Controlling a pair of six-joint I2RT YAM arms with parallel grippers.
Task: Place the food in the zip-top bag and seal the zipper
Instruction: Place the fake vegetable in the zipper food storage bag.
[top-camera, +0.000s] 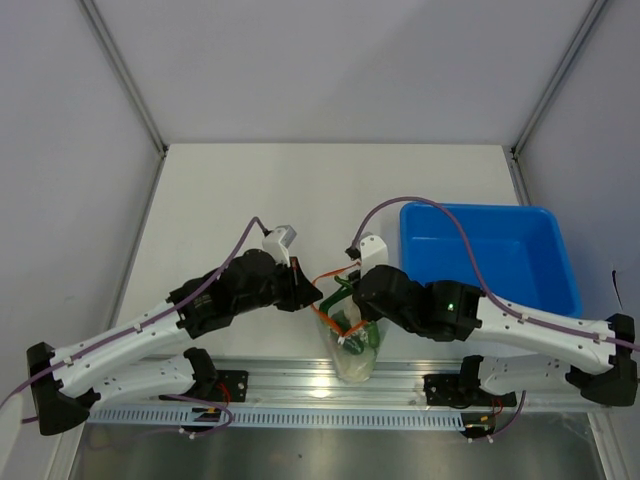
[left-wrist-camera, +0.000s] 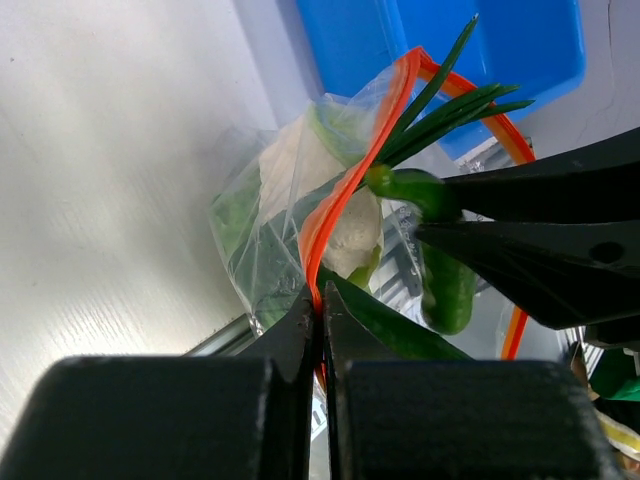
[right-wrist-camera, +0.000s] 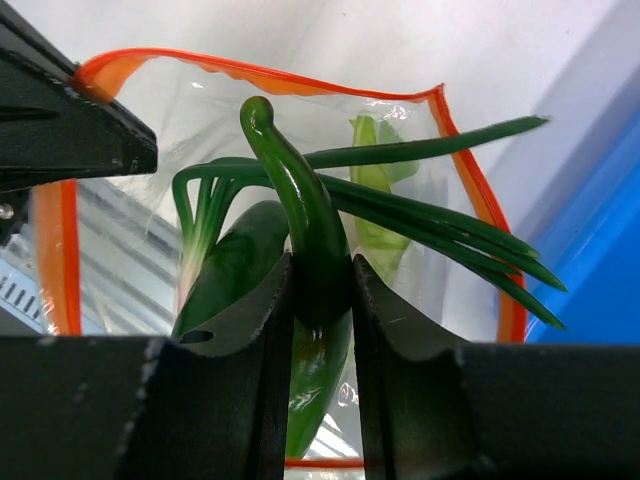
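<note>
1. Clamping the pepper (right-wrist-camera: 300, 200): right gripper (right-wrist-camera: 320, 275), jaws part open, pads on both flanks of its neck, just under the hooked stem.
2. Left gripper (left-wrist-camera: 320, 315): jaws fully closed, pinching the zipper (left-wrist-camera: 350, 185) on one lip. That lip is lifted, and the mouth gapes as a wide loop.
3. Bag (top-camera: 352, 355) sits between the two wrists at the near edge of the table (top-camera: 300, 200), its bottom over the rail (top-camera: 290, 378). Pale leafy stalks (left-wrist-camera: 285, 165) are inside. Chives (right-wrist-camera: 440, 240) lie across the mouth, tips out past the orange edge on the side of the bin (top-camera: 490, 250).
4. Step, as I judge it: feeding the pepper through the mouth. It is at the opening; how deep, I cannot tell.
5. To do it well:
   - Hold the left pinch taut so the loop is wide.
   - Drive the pepper along its own length, down the bag, not across it.
   - Clear both orange lips before letting go.
   - Release low, so it drops onto the stalks and does not hang on the zipper.
   - The chives will likely need tucking in, or the seal may foul.
6. Axis: the pepper runs up-down through the jaw gap in the right wrist view, stem end above the fingertips, fat end below them. The bag runs near-far in the top view, mouth at the far end, bottom toward the bases.
</note>
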